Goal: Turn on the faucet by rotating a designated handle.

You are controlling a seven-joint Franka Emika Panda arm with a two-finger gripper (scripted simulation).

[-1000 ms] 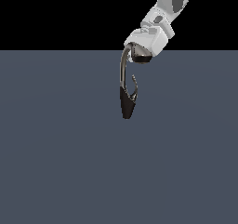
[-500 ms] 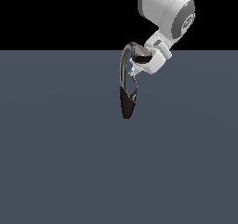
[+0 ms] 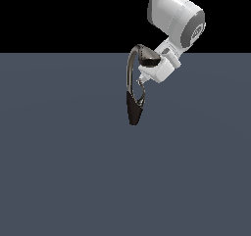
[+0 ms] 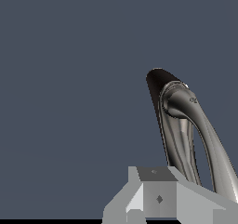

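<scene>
Chrome faucet [image 3: 131, 90] stood on the grey tabletop [image 3: 63, 171], its handle [image 3: 141, 96] just under the gripper [image 3: 141, 82], seemingly placed to push it; jaws' state couldn't be told.

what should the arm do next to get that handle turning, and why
Probably a short sideways push toward the exterior view's left. The gripper sits at the top of the handle, on the side of the faucet toward the exterior view's right, beneath its spout head. Whether the jaws are open or shut can't be told, so pushing looks safer than trying to grasp.
</scene>
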